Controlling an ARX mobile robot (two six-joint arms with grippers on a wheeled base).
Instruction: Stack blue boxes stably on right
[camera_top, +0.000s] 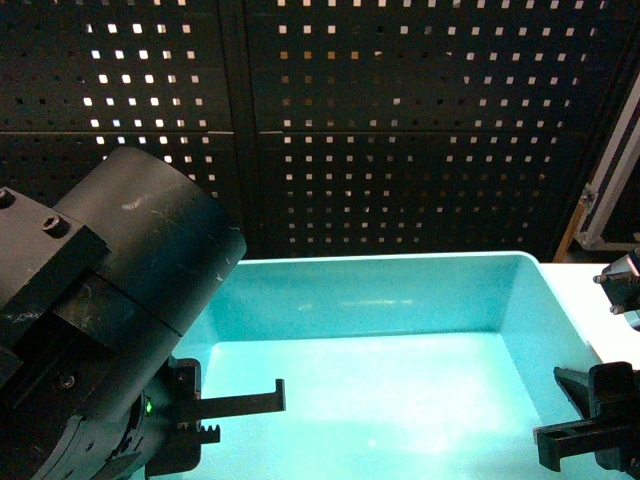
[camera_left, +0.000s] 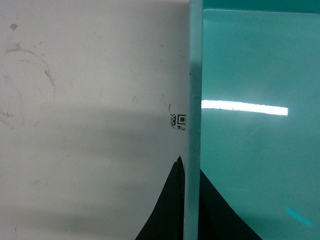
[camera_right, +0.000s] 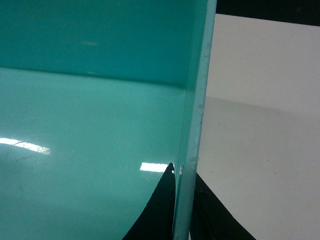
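A black pegboard (camera_top: 400, 120) fills the head view from nine through twelve to three o'clock, light showing through its square holes. Below it, from the middle down to six o'clock, sits one turquoise tub (camera_top: 400, 300) on a white table (camera_left: 90, 100); its smooth floor and sloped walls show only glare, with nothing lying inside as far as the views reach. The left arm's bulky black wrist covers seven to nine o'clock. The left gripper (camera_left: 186, 200) straddles the tub's left wall, one finger (camera_left: 165, 210) outside on the table side and one inside, clenched on the rim. A small printed code tag (camera_left: 179, 121) lies on the table just beside that wall. At four o'clock the right gripper (camera_right: 184, 210) grasps the right wall likewise, with a finger (camera_right: 155, 210) inside the tub and the other outside over the table.
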